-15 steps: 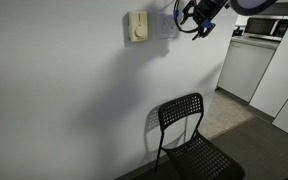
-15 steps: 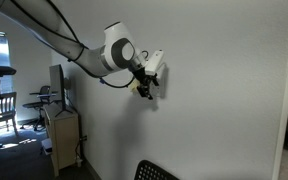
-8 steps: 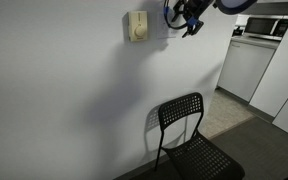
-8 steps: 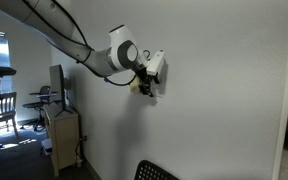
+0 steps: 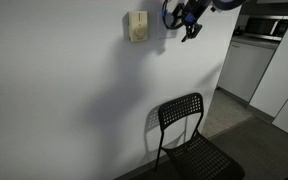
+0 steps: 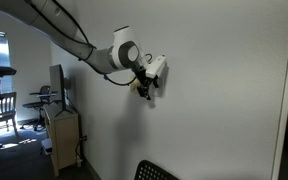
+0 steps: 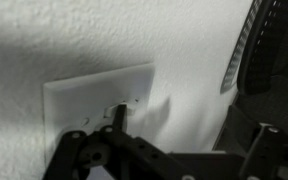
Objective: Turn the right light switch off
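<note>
The right light switch (image 7: 89, 95) is a white, flat, square plate on the white wall, seen close up in the wrist view. One dark fingertip of my gripper (image 7: 174, 98) touches the plate near its small rockers; the other finger stands apart at the right, off the plate. The jaws are open and hold nothing. In both exterior views the gripper (image 5: 187, 17) (image 6: 147, 86) is up against the wall and hides most of the plate. A cream-yellow box with a round dial (image 5: 137, 27) hangs just beside it.
A black metal chair (image 5: 189, 135) stands against the wall below the switch; its top also shows in an exterior view (image 6: 154, 172). A kitchen counter with a microwave (image 5: 269, 25) is beyond the wall's corner. A cabinet with a monitor (image 6: 60, 105) stands further along the wall.
The gripper has moved a little down and in towards the wall, onto the switch plate. Its jaws stay open.
</note>
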